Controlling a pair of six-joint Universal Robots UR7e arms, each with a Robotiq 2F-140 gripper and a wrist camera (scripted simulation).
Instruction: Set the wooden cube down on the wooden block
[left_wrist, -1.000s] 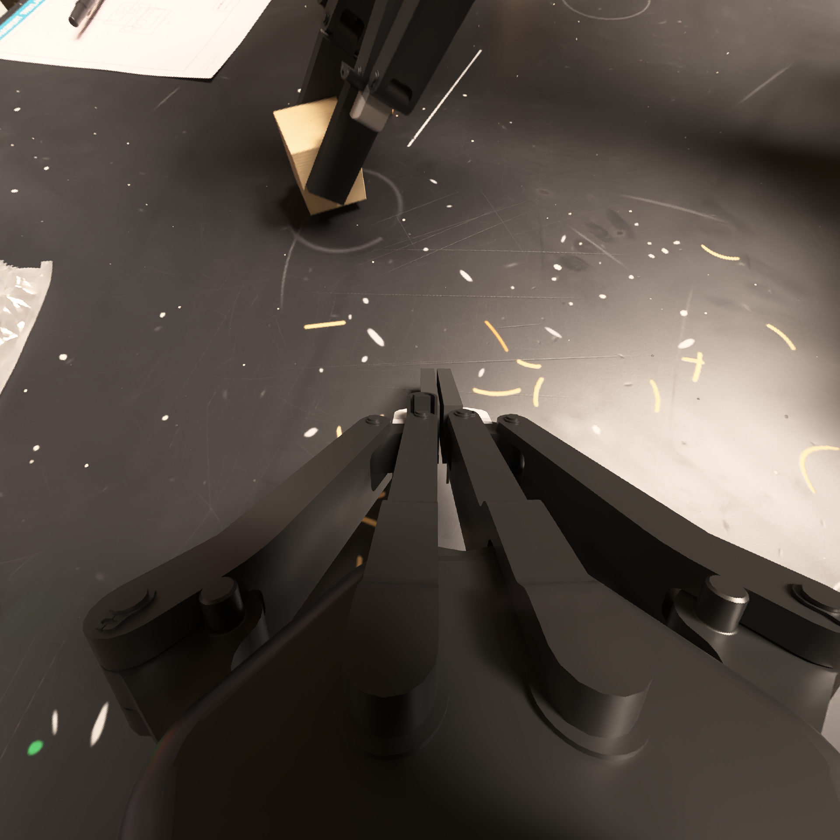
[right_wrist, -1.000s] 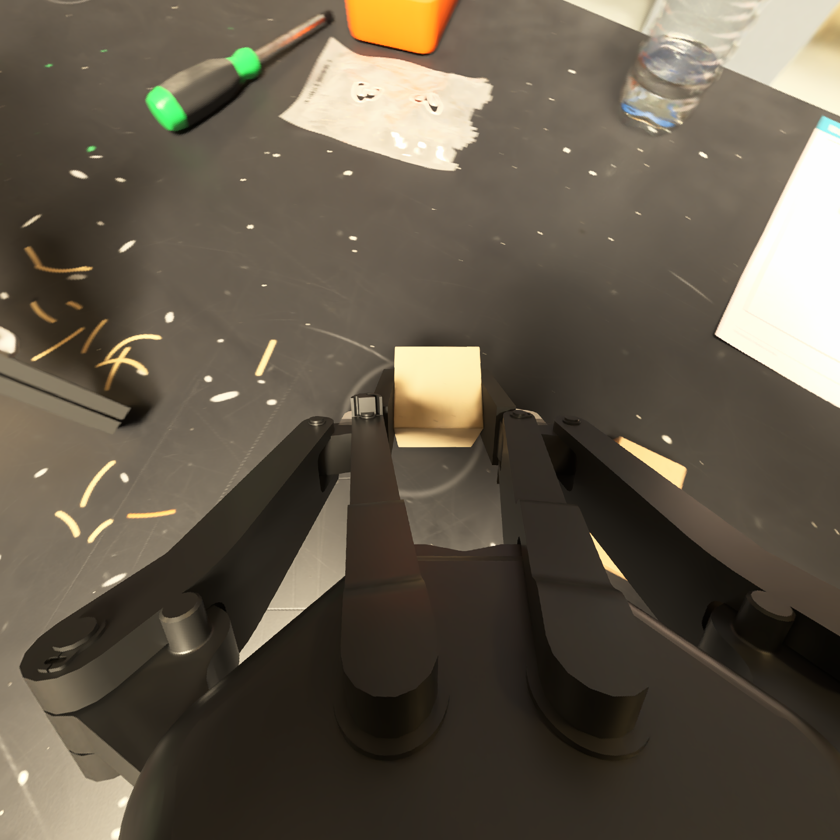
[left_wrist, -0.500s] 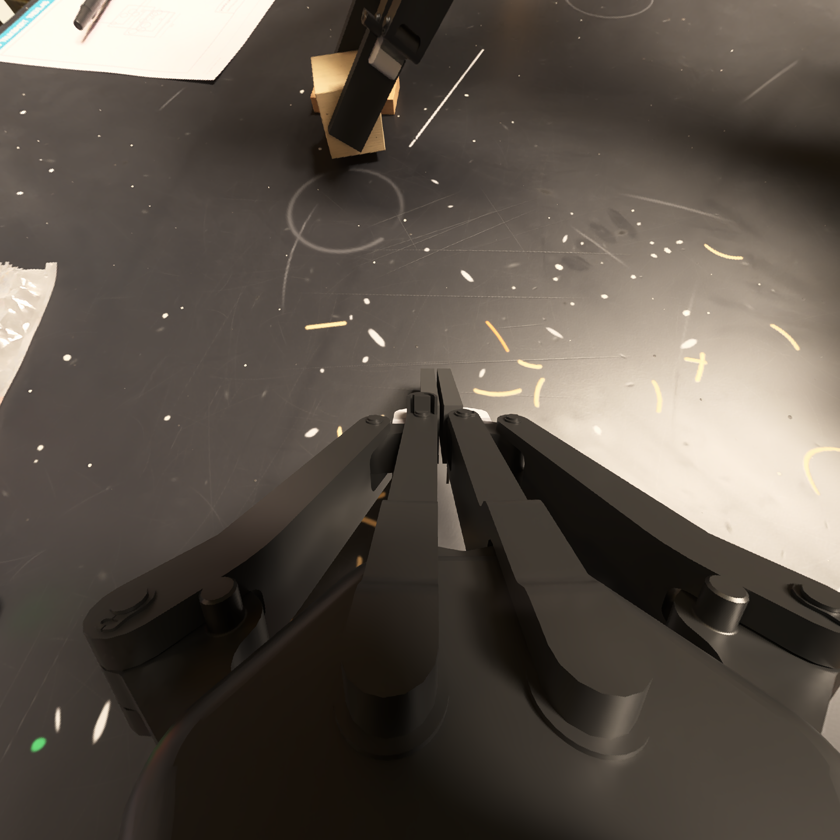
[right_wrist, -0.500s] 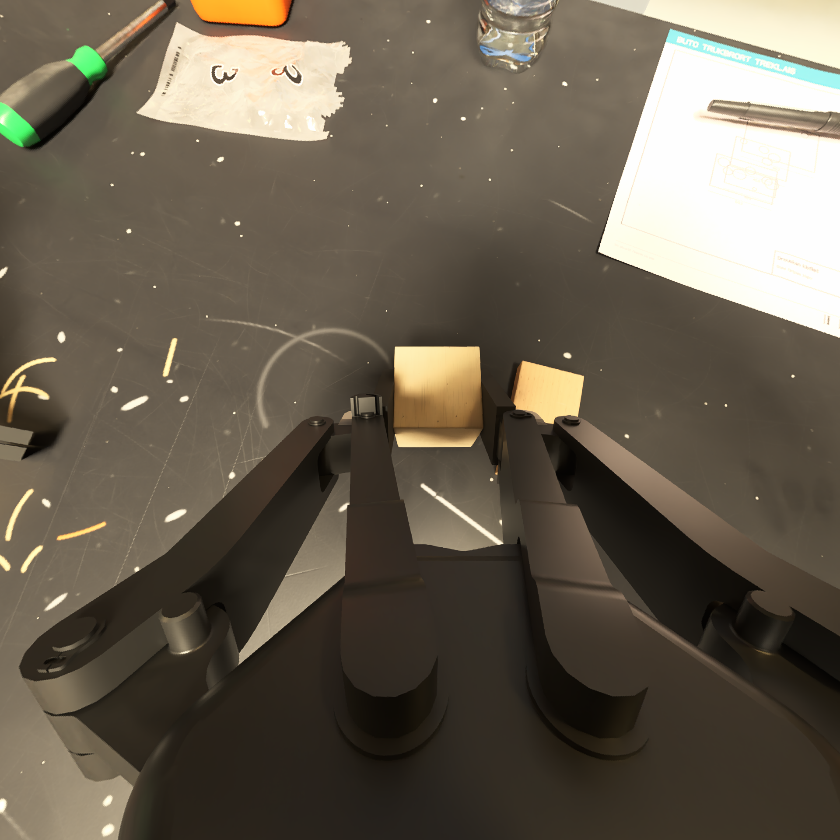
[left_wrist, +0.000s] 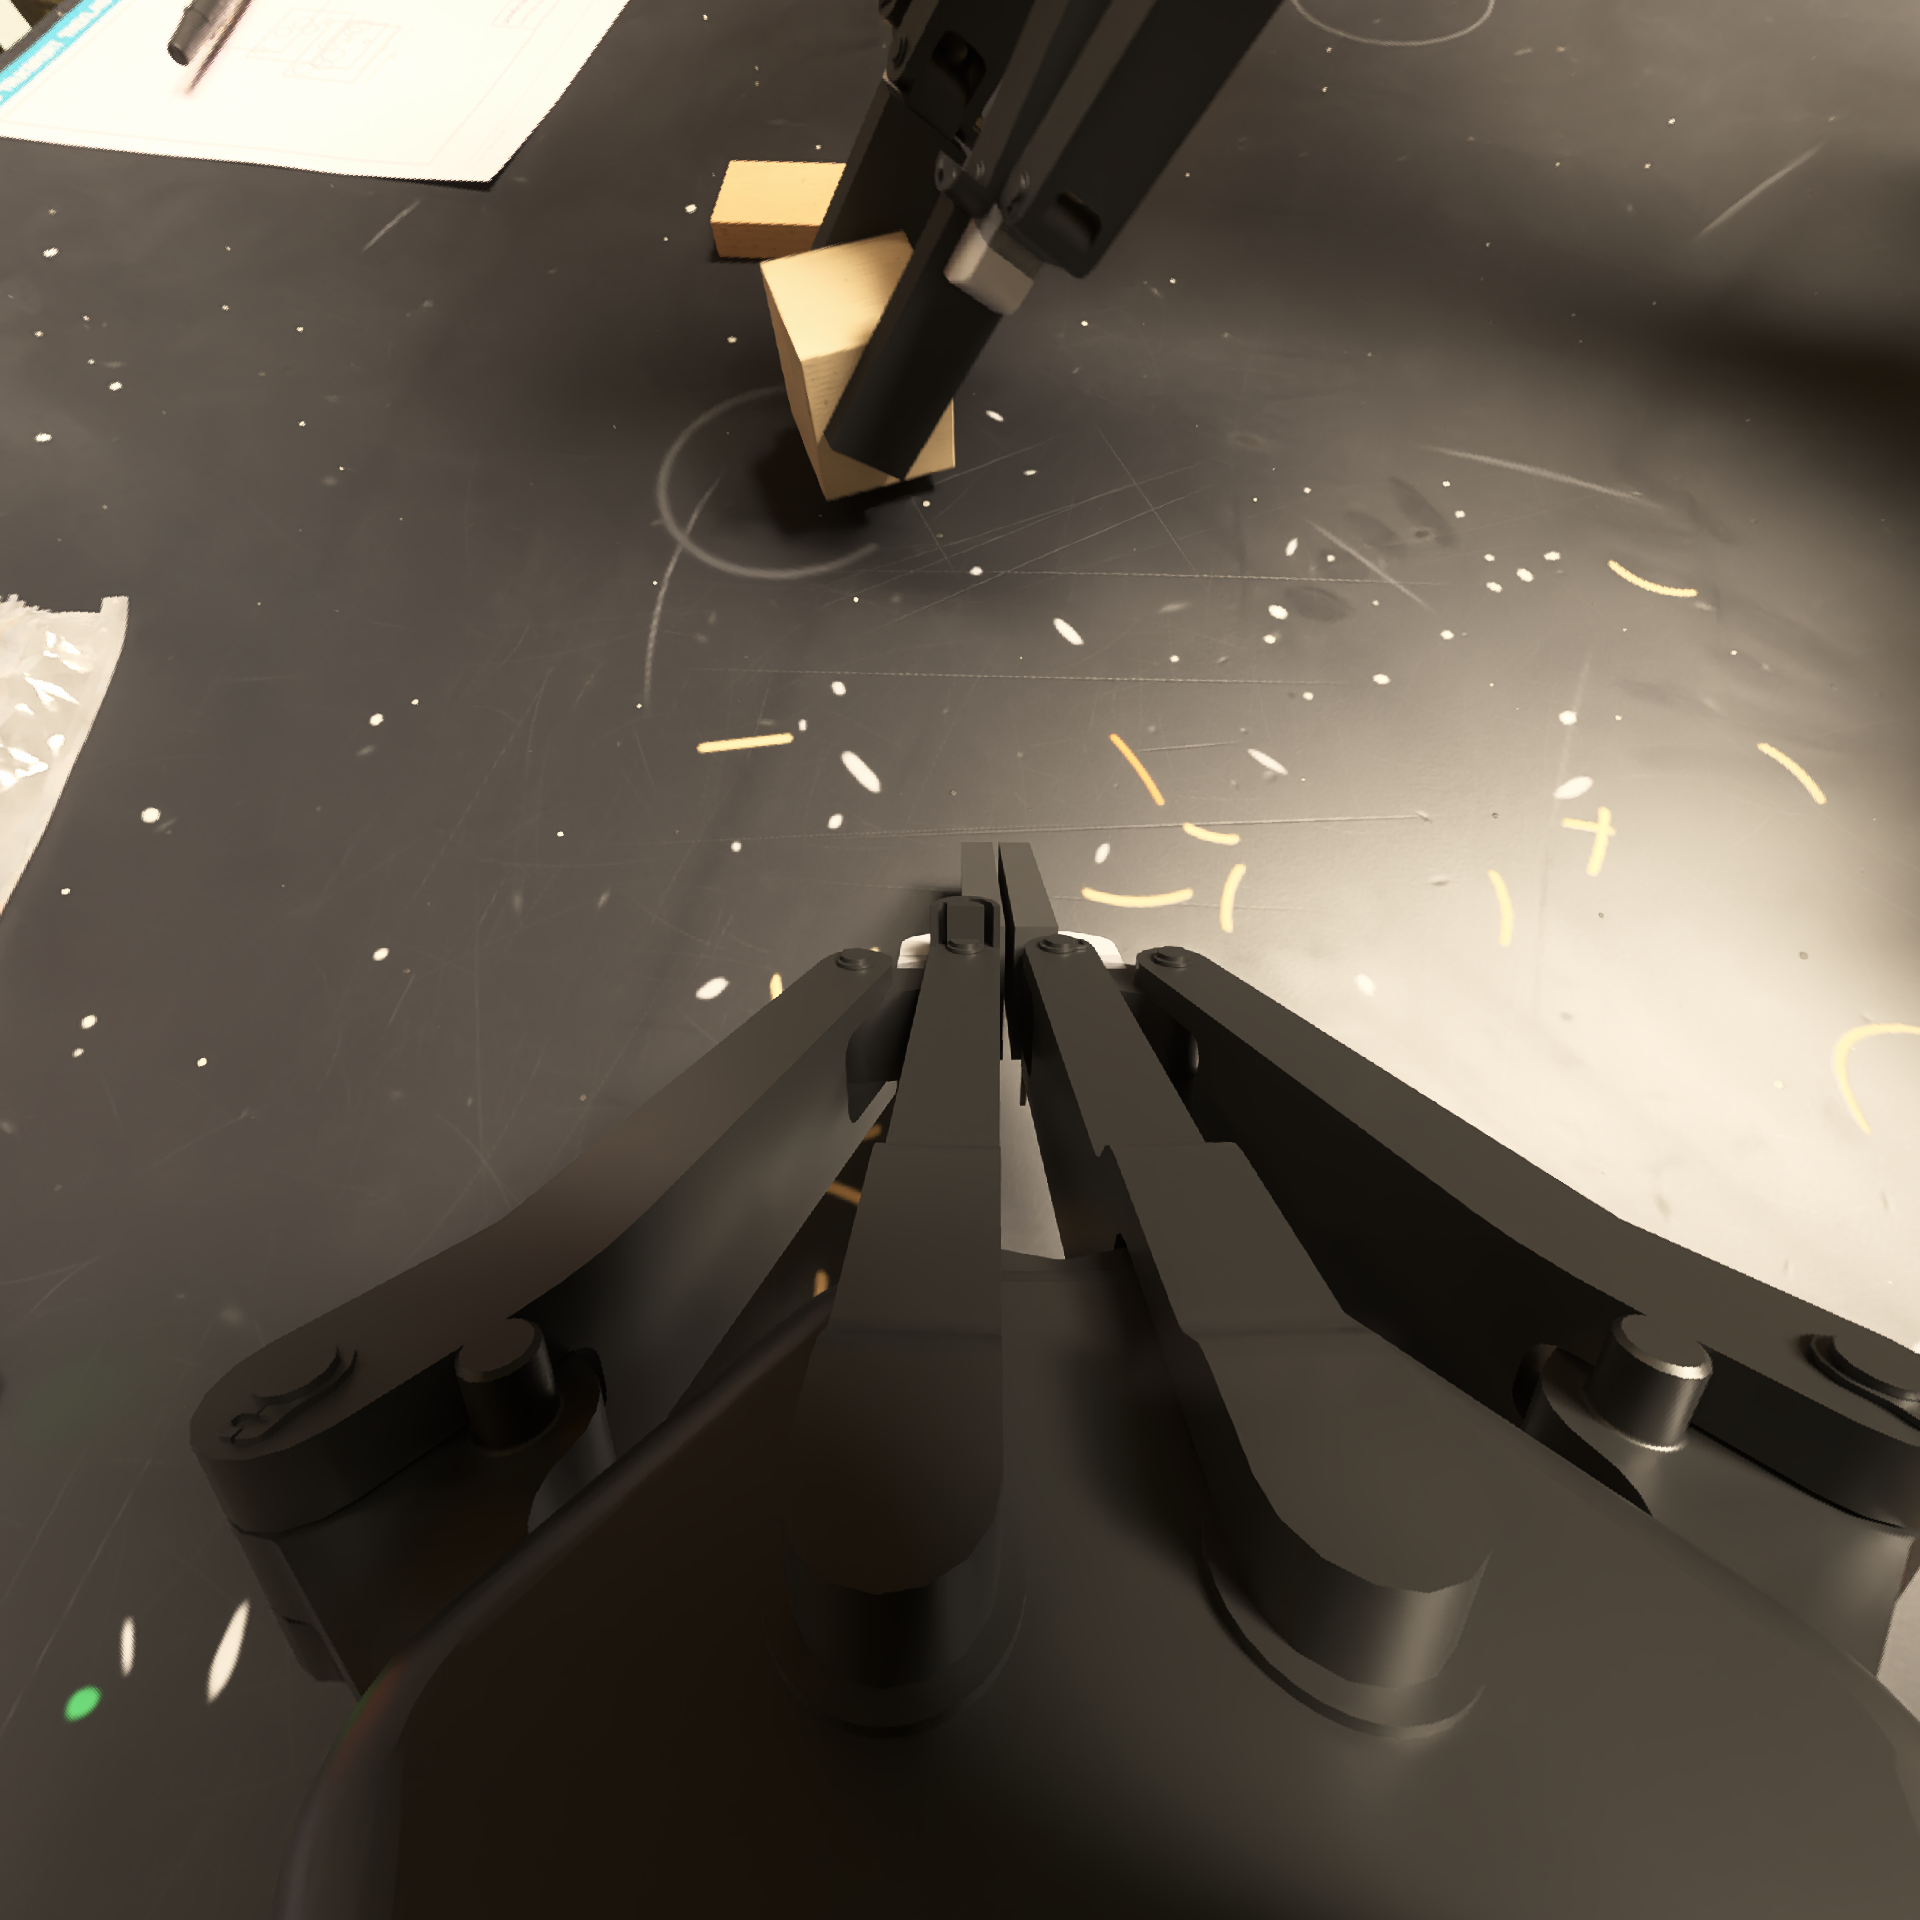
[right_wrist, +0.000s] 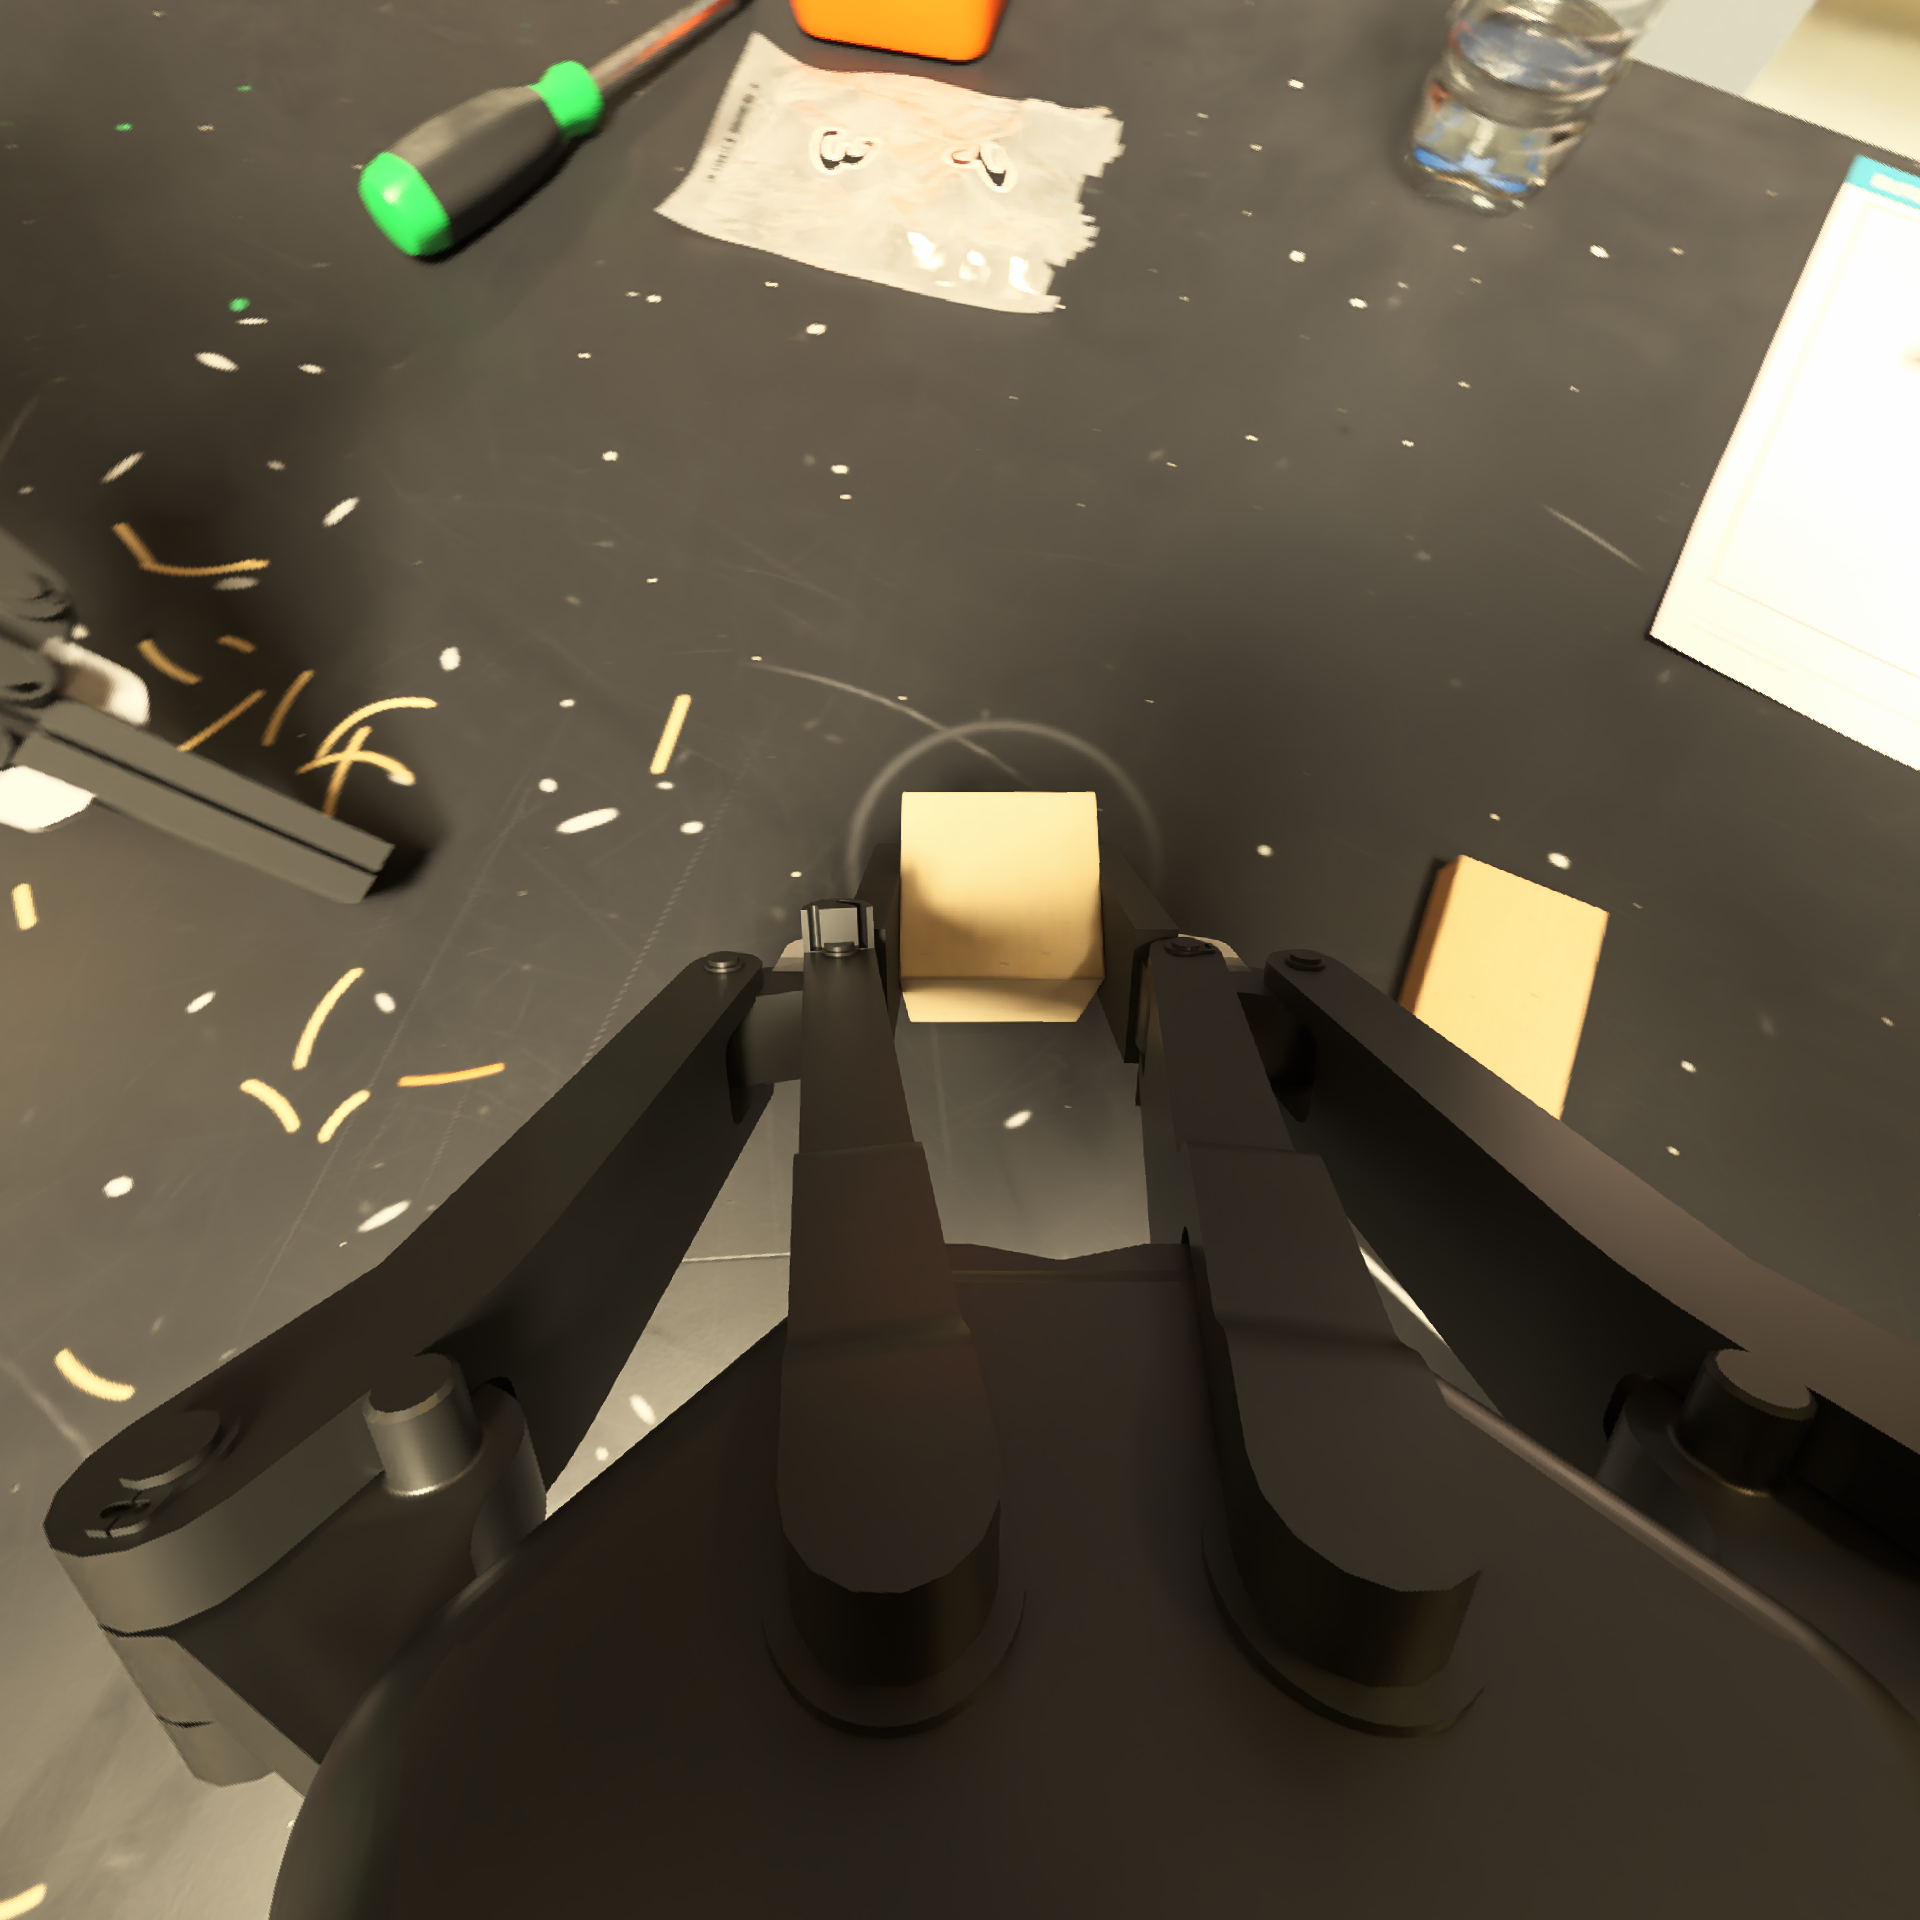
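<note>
My right gripper (right_wrist: 1000, 909) is shut on the pale wooden cube (right_wrist: 997, 883) and holds it tilted, low over a chalk circle on the dark table. The flat wooden block (right_wrist: 1496, 977) lies on the table to the right of the cube, apart from it. In the left wrist view the cube (left_wrist: 831, 343) hangs in the right gripper (left_wrist: 883, 426), with the block (left_wrist: 774, 208) just behind it. I cannot tell if the cube's lower corner touches the table. My left gripper (left_wrist: 997, 873) is shut and empty, low over the table.
A green-handled screwdriver (right_wrist: 488, 156), a clear plastic bag (right_wrist: 894, 187), an orange object (right_wrist: 894, 21) and a water bottle (right_wrist: 1507, 104) lie at the far side. A white paper sheet (right_wrist: 1818, 468) lies at the right. The left gripper (right_wrist: 208, 800) shows at the left.
My right gripper carried the cube up and toward the block half a second ago, then came back down over the chalk circle. The left gripper has not moved.
</note>
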